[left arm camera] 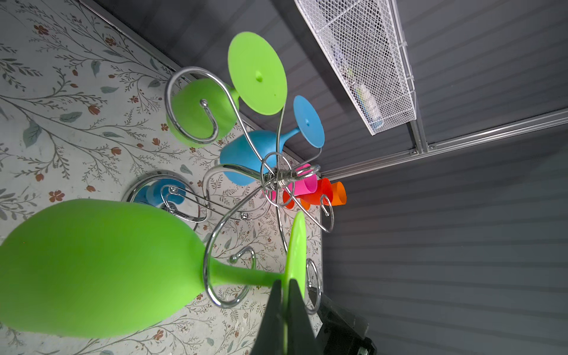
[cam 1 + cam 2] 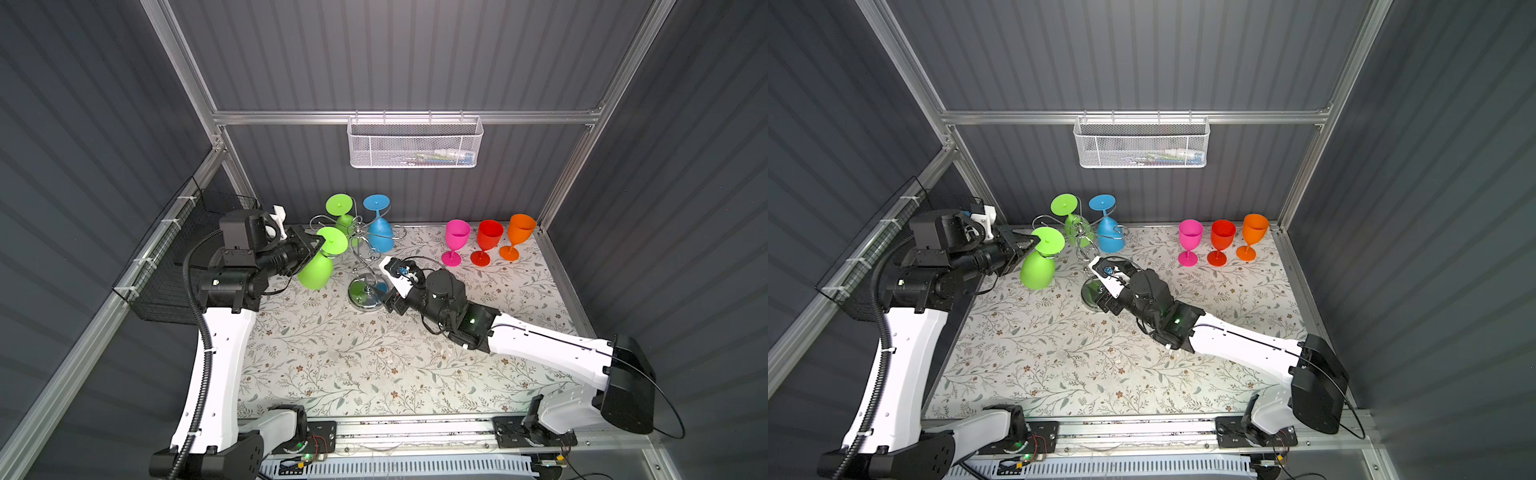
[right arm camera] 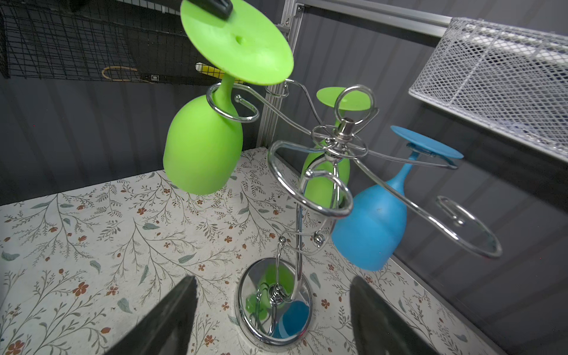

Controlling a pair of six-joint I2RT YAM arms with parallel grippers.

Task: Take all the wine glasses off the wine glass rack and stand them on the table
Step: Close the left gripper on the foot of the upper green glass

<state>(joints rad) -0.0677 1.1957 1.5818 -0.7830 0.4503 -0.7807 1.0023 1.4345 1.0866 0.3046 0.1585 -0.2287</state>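
Your left tool (image 1: 285,285) was closed narrow on the edge of the near green glass's (image 2: 316,270) foot (image 3: 236,40), so you were in the middle of the lift-off, with the grasp made but the release from the rack (image 3: 344,135) not yet done. The glass hung upside down at the rack's left side, bowl tipped toward the near left. Its stem (image 3: 226,92) ran through the wire curl (image 3: 246,119). In the right wrist view the foot sat tilted and a little clear of the wire.

Your right tool (image 3: 273,284) stood wide and held nothing. It was high over the worktop (image 2: 353,365) with the rack's round base (image 2: 363,296) well below its fingers. Neither finger touched the base.

The next move looked like a sideways draw. You would need to carry the stem out through the curl's open mouth, away from the hub, and keep the foot above the wire so that it did not catch. A pull on a snagged foot would likely drag the light rack with it, so closing or pressing your right tool on the base first seemed wise. The far green glass (image 2: 341,208) and the blue glass (image 2: 380,235) hung on the far arms, clear of that path.
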